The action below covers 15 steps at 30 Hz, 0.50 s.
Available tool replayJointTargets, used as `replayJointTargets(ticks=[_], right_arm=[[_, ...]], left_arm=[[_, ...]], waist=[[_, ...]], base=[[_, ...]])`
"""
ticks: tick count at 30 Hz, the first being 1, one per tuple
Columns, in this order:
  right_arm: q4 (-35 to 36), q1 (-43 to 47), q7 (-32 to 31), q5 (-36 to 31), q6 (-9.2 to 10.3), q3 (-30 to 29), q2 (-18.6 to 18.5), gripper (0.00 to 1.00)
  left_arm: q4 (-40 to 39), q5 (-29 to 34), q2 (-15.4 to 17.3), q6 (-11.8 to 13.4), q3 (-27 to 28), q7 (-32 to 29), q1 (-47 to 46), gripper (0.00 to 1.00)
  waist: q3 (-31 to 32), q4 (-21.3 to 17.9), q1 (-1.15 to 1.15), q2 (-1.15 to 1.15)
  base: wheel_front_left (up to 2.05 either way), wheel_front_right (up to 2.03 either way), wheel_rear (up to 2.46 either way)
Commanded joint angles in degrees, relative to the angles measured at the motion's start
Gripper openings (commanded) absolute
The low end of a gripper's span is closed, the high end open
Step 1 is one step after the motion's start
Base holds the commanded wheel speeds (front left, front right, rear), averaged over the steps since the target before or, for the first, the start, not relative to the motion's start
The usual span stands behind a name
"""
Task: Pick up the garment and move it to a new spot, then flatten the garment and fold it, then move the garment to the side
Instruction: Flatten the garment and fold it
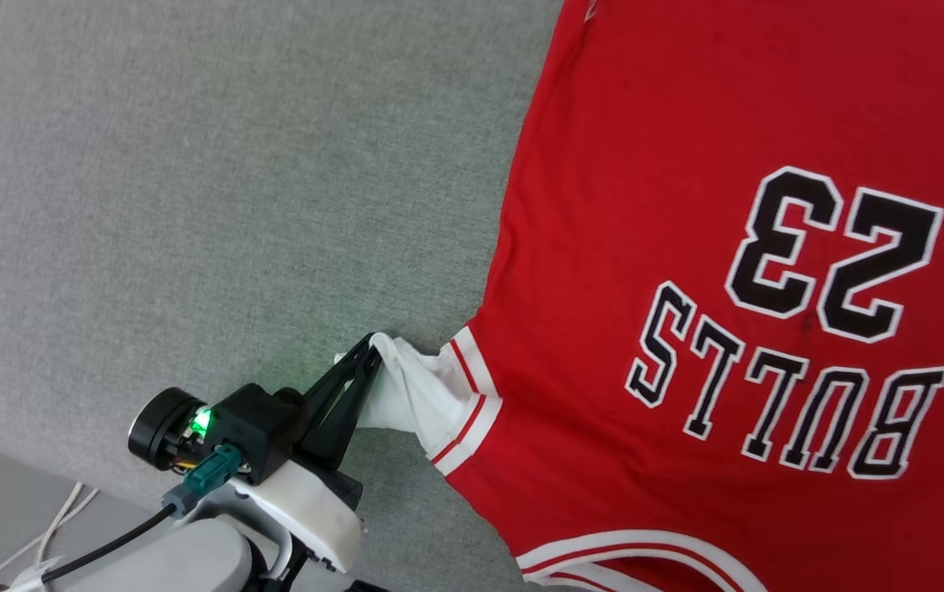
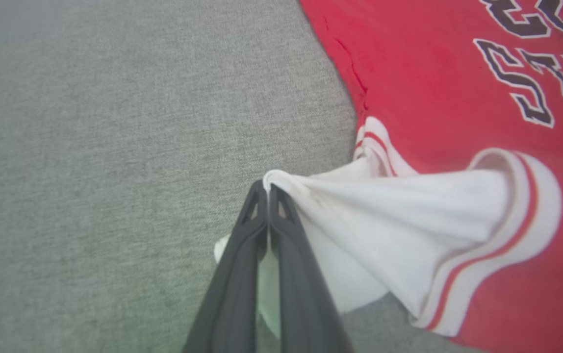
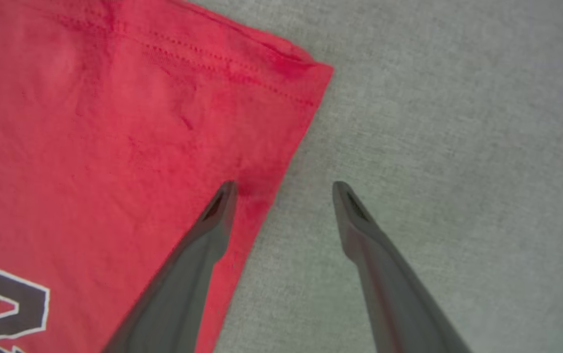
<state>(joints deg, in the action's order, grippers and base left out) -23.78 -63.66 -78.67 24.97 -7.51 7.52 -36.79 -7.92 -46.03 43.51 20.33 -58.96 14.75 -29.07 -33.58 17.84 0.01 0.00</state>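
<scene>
1. The garment (image 1: 645, 164) is a red shirt lying spread mostly flat on a grey fabric surface (image 1: 233, 164), taking up the right side of the head view.
2. The print reads "BULLS" (image 1: 784, 403) with the number "23" (image 1: 834, 255) above it in the head view. Both are upside down from the robot's side, in black block characters with white outlines.
3. No other brand tag or label can be read.
4. The left gripper (image 1: 372, 341) is pinched tight on the tip of the white sleeve (image 1: 414, 390), with its fingers together and cloth between them.
5. In the left wrist view, the left gripper (image 2: 267, 189) has the sleeve (image 2: 384, 215) bunched and stretched towards it. Red and white striped trim (image 2: 517, 220) runs along the seam, and part of the black lettering shows at top right.
6. The right gripper (image 3: 284, 189) is spread wide and holds nothing. One finger is over the red cloth near its side edge, the other over the grey surface.
7. The stitched hem corner (image 3: 318, 71) lies flat, and part of a black character (image 3: 7, 304) shows at lower left.
8. A green light (image 1: 202, 422) glows on the left wrist, with a black cable (image 1: 110, 543) below it.
</scene>
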Motion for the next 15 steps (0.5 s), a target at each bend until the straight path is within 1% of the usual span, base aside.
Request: replayJointTargets(ticks=[1,6,7,8,12,14,15], right_arm=[[-0.1,1.0,0.3,-0.7,0.04,-0.1,0.8,1.0],[-1.4,6.7,0.9,-1.3,0.04,-0.5,2.4,1.0],[-1.5,7.2,1.4,-1.2,0.05,-0.9,2.8,0.48],[-1.5,7.3,1.8,-1.2,0.05,-1.6,3.3,0.0],[0.6,5.2,3.9,-0.8,0.05,-2.3,3.4,0.0],[1.7,4.0,5.1,-0.2,0.05,-1.7,3.1,0.0],[2.5,3.7,5.6,0.1,0.05,-0.5,2.6,0.0]], left_arm=[[0.0,0.4,-0.4,-0.1,0.3,0.1,-1.0,0.0],[1.1,1.0,-1.4,-0.7,0.5,0.2,-1.5,0.0],[1.4,1.0,-1.6,-0.8,0.5,0.2,-1.5,0.0],[1.6,1.1,-1.6,-0.9,0.6,0.2,-1.4,0.0],[2.2,1.0,-1.6,-0.9,0.9,0.2,-0.3,0.0],[2.4,0.9,-1.2,-0.6,1.1,0.3,0.6,0.0],[2.4,0.7,-1.2,-0.4,1.2,0.3,1.1,0.0]], waist=[[-3.0,2.4,-0.01,0.0],[-4.0,2.5,-0.01,0.0],[-3.9,2.3,-0.01,0.0],[-3.7,2.0,-0.01,0.0],[-1.4,0.9,-0.01,0.0],[0.5,0.0,-0.01,0.0],[1.8,-0.4,-0.01,0.0]], base=[[0.0,0.0,0.0],[0.0,0.0,0.0],[0.0,0.0,0.0],[0.0,0.0,0.0],[0.0,0.0,0.0],[0.0,0.0,0.0],[0.0,0.0,0.0]])
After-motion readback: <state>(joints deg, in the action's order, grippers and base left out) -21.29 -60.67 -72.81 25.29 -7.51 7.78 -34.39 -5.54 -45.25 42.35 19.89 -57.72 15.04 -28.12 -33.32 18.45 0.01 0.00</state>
